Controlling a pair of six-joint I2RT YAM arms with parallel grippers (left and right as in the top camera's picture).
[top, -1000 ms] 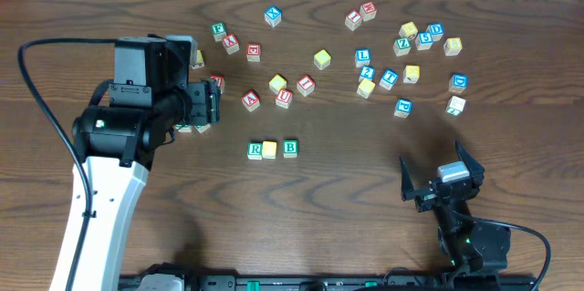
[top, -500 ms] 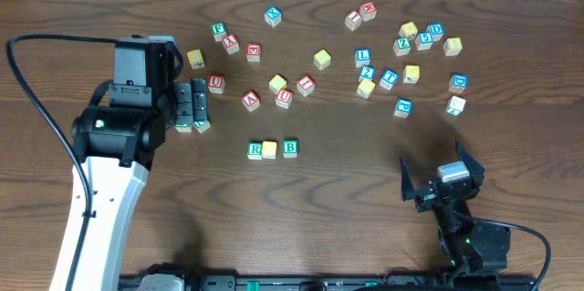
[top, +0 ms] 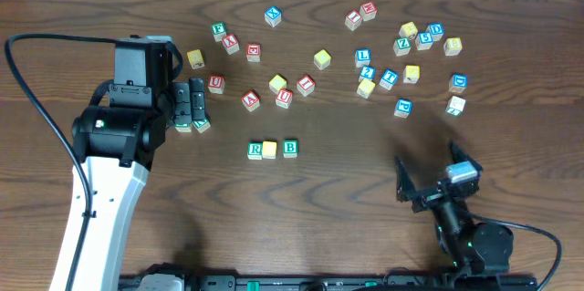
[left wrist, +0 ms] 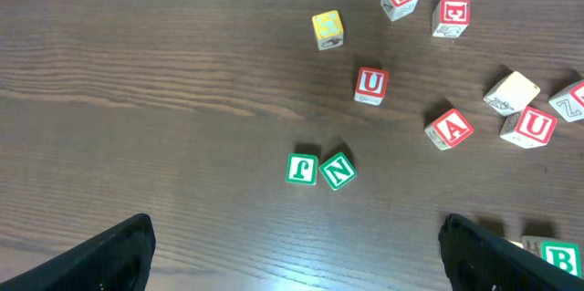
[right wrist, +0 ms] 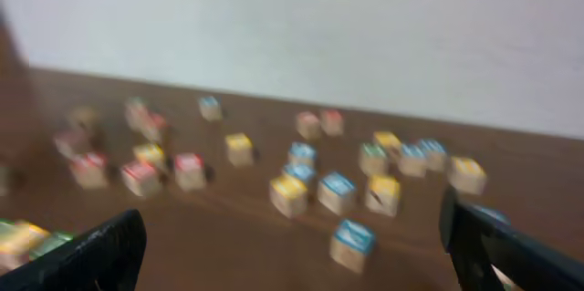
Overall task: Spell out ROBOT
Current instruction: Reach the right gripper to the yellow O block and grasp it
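Note:
A row stands mid-table: green-framed R [top: 255,150], a yellow cube [top: 269,150] touching it, then green-framed B [top: 290,148] after a small gap. In the left wrist view B [left wrist: 557,256] shows beside the right finger. My left gripper [top: 190,101] hangs open and empty left of the row, above two green cubes, J [left wrist: 302,169] and N [left wrist: 338,171]; its jaws [left wrist: 297,264] stand wide apart. My right gripper [top: 436,177] is open and empty near the front right; its view is blurred [right wrist: 292,254]. I cannot pick out the T cube.
Loose cubes are scattered across the back: a yellow cube [top: 195,57], red U [top: 216,81], red A [top: 250,100], another yellow cube [top: 322,58], and a cluster of blue and yellow cubes [top: 390,77] at the back right. A black cable [top: 36,99] loops along the left.
My left gripper opened wide and drew back to the left, uncovering the red U and yellow cube. The right gripper shifted and tilted slightly.

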